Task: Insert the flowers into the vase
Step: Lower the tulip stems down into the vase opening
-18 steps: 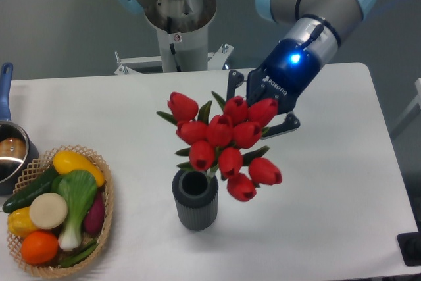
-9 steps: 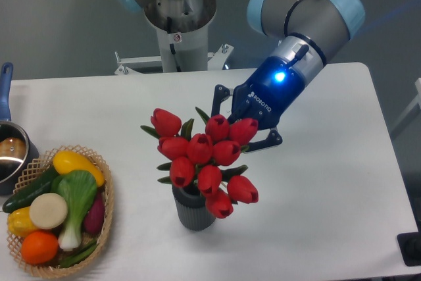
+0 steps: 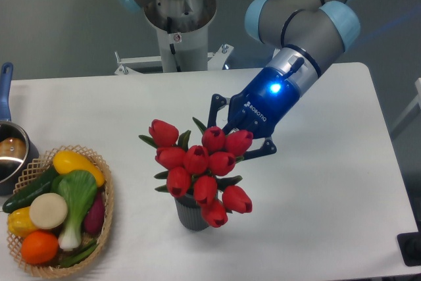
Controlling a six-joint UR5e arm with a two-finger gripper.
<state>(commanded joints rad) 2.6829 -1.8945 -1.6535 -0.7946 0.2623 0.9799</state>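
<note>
The flowers point(image 3: 197, 160), a bunch of red tulip buds with green leaves, hang low over the vase point(image 3: 189, 219). They cover its mouth, so only the lower part of the dark grey ribbed cylinder shows beneath them. Whether the stems are inside the vase is hidden. My gripper point(image 3: 231, 137) reaches in from the upper right and is shut on the flowers. Its fingertips are hidden behind the buds; the black finger links show on either side of the bunch.
A wicker basket point(image 3: 108, 210) of vegetables sits at the front left. A steel pot point(image 3: 10, 154) with a blue handle stands at the left edge. The robot's base point(image 3: 177, 27) rises behind the table. The table's front edge runs close below the vase.
My gripper has carried the flowers left and down. They went from beside and above the vase's open mouth to directly over it, hiding the mouth.
</note>
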